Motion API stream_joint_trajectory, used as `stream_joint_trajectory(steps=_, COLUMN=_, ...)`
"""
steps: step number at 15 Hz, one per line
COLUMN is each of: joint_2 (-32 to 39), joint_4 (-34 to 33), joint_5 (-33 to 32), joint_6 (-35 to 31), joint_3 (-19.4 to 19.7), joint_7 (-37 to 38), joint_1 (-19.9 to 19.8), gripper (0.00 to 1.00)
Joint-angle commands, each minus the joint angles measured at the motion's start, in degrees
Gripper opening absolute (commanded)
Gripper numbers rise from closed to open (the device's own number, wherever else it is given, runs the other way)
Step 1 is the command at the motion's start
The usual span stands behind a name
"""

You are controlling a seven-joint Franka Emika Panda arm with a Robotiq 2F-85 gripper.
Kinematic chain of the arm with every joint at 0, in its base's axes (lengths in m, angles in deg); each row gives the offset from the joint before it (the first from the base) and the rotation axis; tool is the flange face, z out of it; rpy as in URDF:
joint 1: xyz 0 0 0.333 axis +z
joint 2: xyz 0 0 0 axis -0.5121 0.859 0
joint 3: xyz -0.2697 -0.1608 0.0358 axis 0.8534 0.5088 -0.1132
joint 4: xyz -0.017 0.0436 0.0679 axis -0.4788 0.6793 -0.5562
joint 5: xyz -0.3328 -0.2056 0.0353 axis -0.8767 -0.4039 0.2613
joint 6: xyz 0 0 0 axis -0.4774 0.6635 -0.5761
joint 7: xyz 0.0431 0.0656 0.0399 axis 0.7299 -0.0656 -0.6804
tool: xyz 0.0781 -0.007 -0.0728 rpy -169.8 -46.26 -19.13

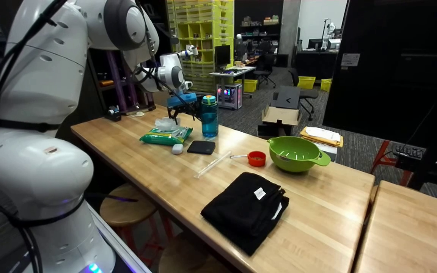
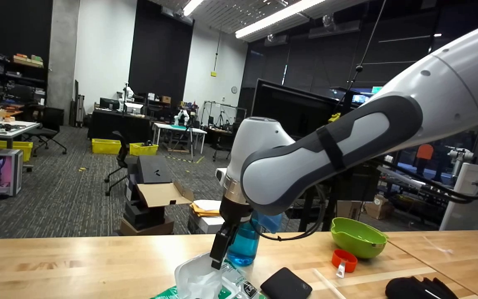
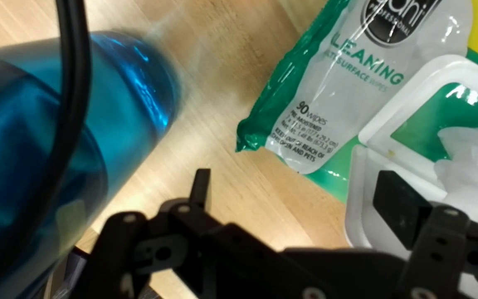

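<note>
Hanging low above the wooden table (image 1: 317, 201), the gripper (image 3: 301, 195) has its two fingers (image 3: 200, 185) spread well apart, and in the wrist view bare wood is seen in the gap between them. If this gap is taken as the centre of a clock, the green and white pack of cleaning wipes (image 3: 347, 104) lies toward one to two o'clock, and the blue bottle (image 3: 114, 112) is toward ten o'clock, with a black cable (image 3: 73, 62) crossing in front of it. The finger at the three o'clock side covers part of the pack's open white lid (image 3: 360, 203); whether it touches the lid, one cannot tell. A crumpled white wipe (image 3: 477, 166) comes out of the pack's opening.

In both exterior views the pack lies on the table near the bottle, which stands upright. With the pack as the clock's centre in an exterior view, the bottle is near two o'clock. A flat black object (image 1: 201, 147) lies between three and four o'clock, and a small white case (image 1: 177, 148) is between four and five, just beside the pack. At four o'clock, farther, lies a thin whitish stick (image 1: 214, 165). A red cup (image 1: 256, 162) and a green bowl (image 1: 292, 165) with slots are well apart from the pack, a little after three o'clock. Toward half past four lies a folded black cloth (image 1: 239, 212).
</note>
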Motion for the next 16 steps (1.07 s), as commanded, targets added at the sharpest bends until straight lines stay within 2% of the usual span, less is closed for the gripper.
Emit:
stream_joint_trajectory(steps=1, joint_2=1.82, joint_4=-2.45, joint_5=-1.14, joint_6=-0.36, joint_3=0.69, joint_7=-1.82, joint_1=0.64, gripper=1.0)
stream_joint_trajectory(steps=16, joint_2=1.23, joint_4=-5.0, joint_5=0.94, joint_6=2.1, joint_3=-1.18, joint_7=-3.53, joint_1=1.31, gripper=1.0)
